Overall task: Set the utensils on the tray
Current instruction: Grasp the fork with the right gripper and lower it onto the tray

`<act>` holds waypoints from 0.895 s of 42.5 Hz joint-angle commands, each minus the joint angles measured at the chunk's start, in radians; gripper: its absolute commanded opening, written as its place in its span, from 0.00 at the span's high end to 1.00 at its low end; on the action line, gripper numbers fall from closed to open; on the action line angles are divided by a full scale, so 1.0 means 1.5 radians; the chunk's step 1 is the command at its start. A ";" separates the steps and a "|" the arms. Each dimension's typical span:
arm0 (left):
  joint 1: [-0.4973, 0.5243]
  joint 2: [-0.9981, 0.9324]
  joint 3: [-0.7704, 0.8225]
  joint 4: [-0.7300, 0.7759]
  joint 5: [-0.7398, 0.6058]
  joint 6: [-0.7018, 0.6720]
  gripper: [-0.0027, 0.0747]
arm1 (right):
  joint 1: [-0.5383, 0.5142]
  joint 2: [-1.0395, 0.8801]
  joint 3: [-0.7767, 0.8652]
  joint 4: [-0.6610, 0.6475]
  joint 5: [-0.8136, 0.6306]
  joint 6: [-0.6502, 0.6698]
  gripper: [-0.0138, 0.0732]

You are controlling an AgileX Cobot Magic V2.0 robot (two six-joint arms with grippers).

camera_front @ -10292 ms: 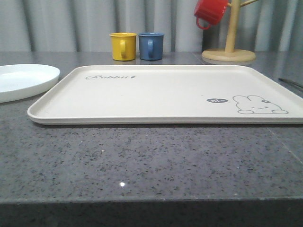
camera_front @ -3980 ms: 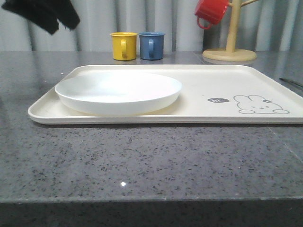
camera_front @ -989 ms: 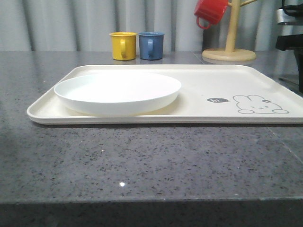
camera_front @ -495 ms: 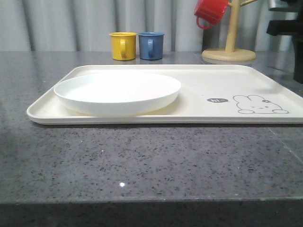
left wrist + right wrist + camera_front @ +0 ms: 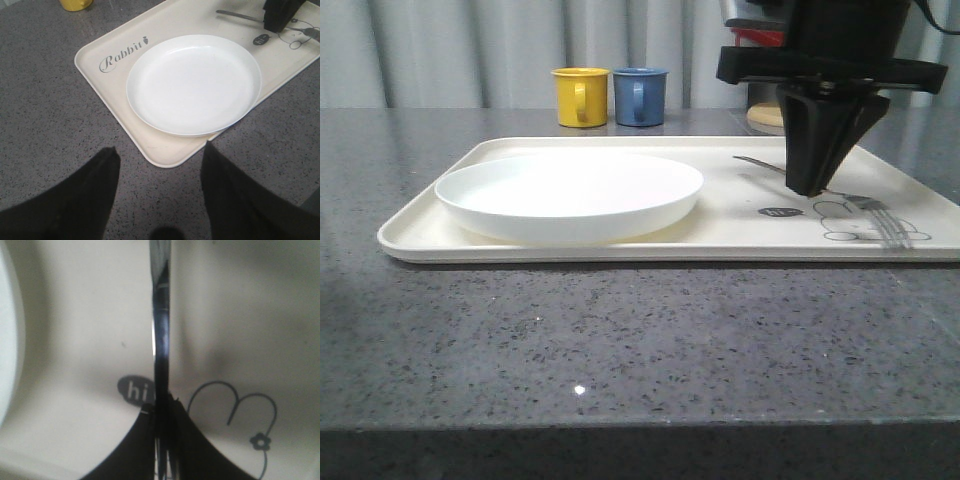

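Note:
The cream tray (image 5: 620, 246) lies across the table with the round white plate (image 5: 570, 188) on its left half. My right gripper (image 5: 810, 187) hangs over the tray's right half, shut on a shiny metal fork (image 5: 870, 208). The fork's handle points left and its tines reach over the rabbit drawing. In the right wrist view the fork (image 5: 161, 330) runs straight out from between the closed fingers (image 5: 192, 450), low above the tray (image 5: 75, 340); contact with the tray is unclear. My left gripper (image 5: 160, 151) is open above bare table by the tray's near-left corner (image 5: 165, 160), with the plate (image 5: 195, 82) beyond.
A yellow mug (image 5: 580, 97) and a blue mug (image 5: 640, 96) stand behind the tray. A red mug (image 5: 760, 38) and a wooden stand's base (image 5: 765, 118) are partly hidden behind my right arm. Grey speckled counter stretches in front of the tray.
My right arm has swung in from the far right edge to over the tray's right half, bringing the fork with it. The plate and tray have not moved.

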 commanded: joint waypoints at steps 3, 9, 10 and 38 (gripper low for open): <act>-0.005 -0.001 -0.017 0.001 -0.044 -0.007 0.50 | -0.001 -0.008 -0.059 -0.001 -0.035 0.084 0.85; -0.005 -0.001 -0.017 0.001 -0.046 -0.007 0.50 | -0.001 0.019 -0.086 -0.001 -0.043 0.140 0.85; -0.005 -0.001 -0.017 0.001 -0.046 -0.007 0.50 | -0.001 0.023 -0.088 0.000 -0.045 0.149 0.85; -0.005 -0.001 -0.017 0.001 -0.046 -0.007 0.50 | -0.001 -0.036 -0.086 -0.009 -0.070 0.067 0.44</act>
